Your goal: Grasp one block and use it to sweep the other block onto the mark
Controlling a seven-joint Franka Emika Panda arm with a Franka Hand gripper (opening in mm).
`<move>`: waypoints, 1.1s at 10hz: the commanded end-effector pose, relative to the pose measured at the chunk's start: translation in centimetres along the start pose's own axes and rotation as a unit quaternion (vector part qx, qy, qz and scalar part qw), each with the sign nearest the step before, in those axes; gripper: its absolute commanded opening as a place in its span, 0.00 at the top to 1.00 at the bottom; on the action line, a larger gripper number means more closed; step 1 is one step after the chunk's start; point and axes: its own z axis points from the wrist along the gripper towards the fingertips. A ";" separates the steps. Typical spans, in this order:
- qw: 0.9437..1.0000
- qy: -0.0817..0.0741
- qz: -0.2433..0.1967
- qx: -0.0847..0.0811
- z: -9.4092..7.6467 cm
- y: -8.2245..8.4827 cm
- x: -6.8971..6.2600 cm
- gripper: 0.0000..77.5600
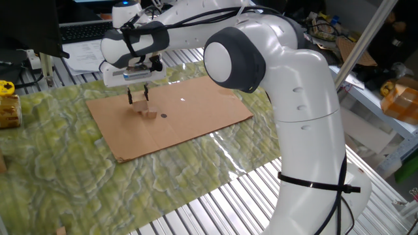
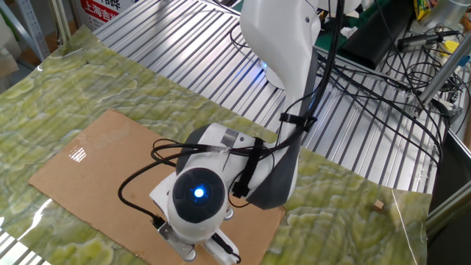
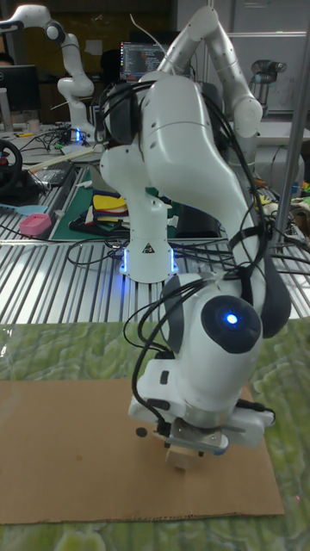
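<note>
The pale wooden cube stands on the brown cardboard, held low between my gripper's two dark fingers. The small brown block lies touching the cube's right side. The mark is a dark dot just right of the small block, a short gap away. In the tall fixed view the cube sits under my gripper, with the mark to its left. In the other fixed view the arm's wrist hides both blocks and the fingers.
The cardboard lies on a green patterned mat over a slatted metal table. A yellow object sits at the mat's left edge. A small wooden piece lies on the mat at the right.
</note>
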 end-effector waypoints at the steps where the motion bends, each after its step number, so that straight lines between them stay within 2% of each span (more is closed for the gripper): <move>1: 0.998 0.018 0.029 -0.048 -0.4 2.4 1.5 0.99; 2: 0.998 0.019 0.034 -0.056 -0.4 2.4 1.7 0.99; 4: 0.999 0.015 -0.033 -0.040 -1.0 2.2 2.0 0.99; 6: 0.997 0.013 -0.069 -0.033 -1.4 1.9 2.1 0.99; 7: 0.996 0.014 -0.083 -0.016 -1.5 1.7 2.1 0.99; 9: 0.996 0.013 -0.088 -0.012 -1.4 1.4 2.0 0.99; 11: 0.995 0.015 -0.095 -0.012 -0.8 0.0 1.5 0.99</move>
